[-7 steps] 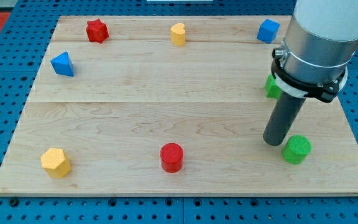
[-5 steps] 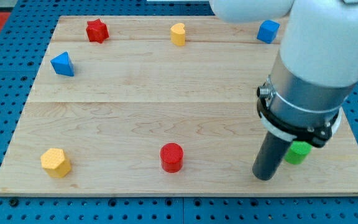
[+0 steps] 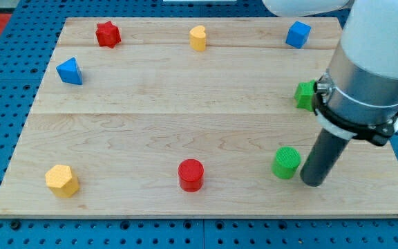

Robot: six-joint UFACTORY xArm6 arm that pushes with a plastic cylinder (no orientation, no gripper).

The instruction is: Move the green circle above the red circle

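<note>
My tip point(image 3: 314, 182) sits on the board just to the view's right of the green circle point(image 3: 286, 162), close beside it, maybe touching. There is no gripper here, only the rod, so nothing is held. The green circle is near the view's bottom right, level with the red circle point(image 3: 191, 174) and well apart from it. I think the job is just started. The green circle must go more to the view's left and then up, to end above the red circle. 1 other green block point(image 3: 304, 95) peeks out by the arm
</note>
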